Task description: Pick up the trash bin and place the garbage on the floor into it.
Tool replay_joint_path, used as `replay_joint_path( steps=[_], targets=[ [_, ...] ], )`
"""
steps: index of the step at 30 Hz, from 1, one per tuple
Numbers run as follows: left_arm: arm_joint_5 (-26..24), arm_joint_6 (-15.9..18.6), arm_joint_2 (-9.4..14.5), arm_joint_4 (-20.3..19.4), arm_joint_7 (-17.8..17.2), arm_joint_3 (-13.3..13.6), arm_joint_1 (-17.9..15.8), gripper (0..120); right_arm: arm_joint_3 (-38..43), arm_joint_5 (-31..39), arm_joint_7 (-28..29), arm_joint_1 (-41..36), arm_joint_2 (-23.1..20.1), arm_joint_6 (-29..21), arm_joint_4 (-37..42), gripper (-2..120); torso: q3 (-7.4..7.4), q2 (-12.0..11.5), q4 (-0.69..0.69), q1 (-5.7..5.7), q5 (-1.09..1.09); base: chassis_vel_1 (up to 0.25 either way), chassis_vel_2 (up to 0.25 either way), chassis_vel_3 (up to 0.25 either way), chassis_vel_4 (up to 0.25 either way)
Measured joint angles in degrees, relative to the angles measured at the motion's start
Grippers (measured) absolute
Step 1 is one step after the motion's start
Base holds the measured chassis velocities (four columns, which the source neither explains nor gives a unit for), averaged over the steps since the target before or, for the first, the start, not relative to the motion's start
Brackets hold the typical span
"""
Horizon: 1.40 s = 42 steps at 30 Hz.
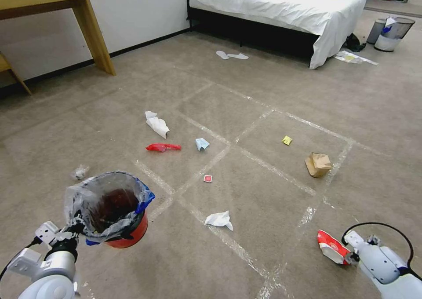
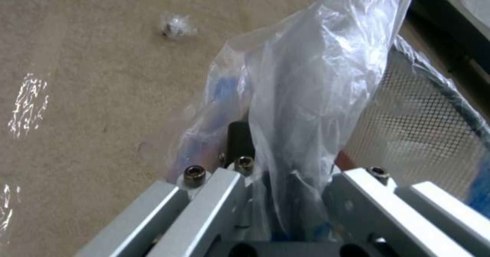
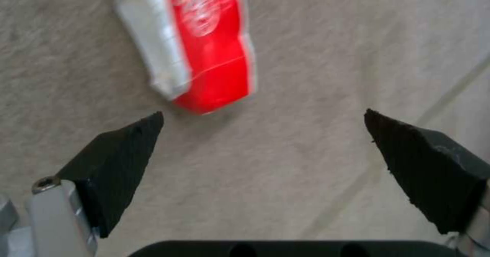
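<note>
Right wrist view shows the right pincer (image 3: pixel 263 119) spread above a red wrapper (image 3: pixel 204 46) on the floor (image 3: pixel 306 165), off-centre, so closing may miss. Left pincer (image 1: pixel 74 226) pinches the trash bin (image 1: pixel 112 211) rim; its bag could slip.

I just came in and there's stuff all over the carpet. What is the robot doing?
It is tidying up. Its left gripper holds the red trash bin by the rim, with the plastic liner pinched in. Its right gripper is open, just above a red and white wrapper on the floor, not touching it. Tissues, a brown paper bag and other scraps lie on the carpet.
</note>
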Motion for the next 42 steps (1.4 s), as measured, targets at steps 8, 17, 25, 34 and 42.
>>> replay_joint_path(
  steps=[8, 17, 25, 34, 42],
  targets=[
    [0.31, 0.00, -0.17, -0.96, -0.21, -0.03, 0.78, 4, -2.62, 1.55, 0.47, 8.41, 4.33, 4.71, -11.29, 100, 0.00, 0.00, 0.02, 0.00, -0.03, 0.000, 0.000, 0.000, 0.000],
    [0.46, 0.05, -0.27, -2.48, -0.68, -0.45, 1.64, 4, -4.83, 1.93, 3.82, 14.27, 9.11, 8.80, -19.45, 99, 0.00, 0.00, 0.00, 0.00, -0.01, 0.000, 0.000, 0.000, 0.000],
    [0.51, 0.08, -0.57, -2.88, -0.71, -0.75, 2.53, 4, -4.97, 1.30, 8.46, 18.80, 12.16, 13.46, -27.56, 73, 0.00, 0.00, 0.01, 0.00, -0.01, 0.000, 0.000, 0.000, 0.000],
    [1.18, 0.02, -0.89, -3.00, -0.59, -0.32, 2.60, 4, -4.19, 0.60, 9.87, 19.33, 11.87, 14.81, -29.27, 39, 0.00, 0.00, 0.01, 0.00, -0.03, 0.000, 0.000, 0.000, 0.000],
    [1.45, -0.19, -1.03, -3.11, -0.36, -0.22, 2.95, 4, -3.43, 0.50, 10.92, 18.19, 11.55, 15.01, -28.62, 13, 0.00, 0.00, 0.01, 0.00, -0.01, 0.000, 0.000, 0.000, 0.000]
  ],
)
